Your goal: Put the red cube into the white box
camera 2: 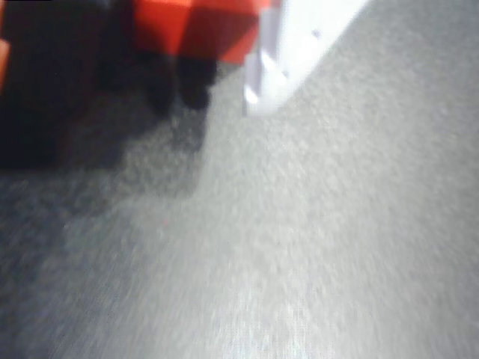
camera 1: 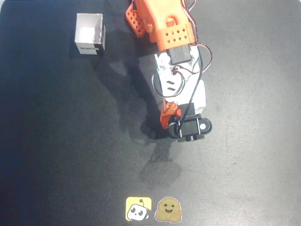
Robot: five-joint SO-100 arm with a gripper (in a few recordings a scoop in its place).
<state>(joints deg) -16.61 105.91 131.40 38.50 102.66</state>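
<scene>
So the arm is stretched out over the dark table (camera 1: 56, 155) and the gripper (camera 1: 165, 123) is down low near the middle of it. In the wrist view the red cube (camera 2: 202, 26) sits right up between the 2 fingers, the white one (camera 2: 299, 52) on the right of it and the orange one on the left, but the gripper is still part open, with a clear space between the cube and the orange finger. The picture is blurry though, so I can't swear there's real contact on the white finger's side. From overhead there's a bit of red-orange by the fingertips, but I can't tell cube from robot plastic there. The white box (camera 1: 90, 33) stands open side up, well away from the gripper, up and to the left of it in the overhead view, with its dark label facing the camera side. My read: this is the grab step, not done yet. The next move is to close the fingers on the cube, then comes a lift clear of the table, then a swing across to above the box, and the opening isn't much bigger than the cube, so lining up carefully before letting go matters.
</scene>
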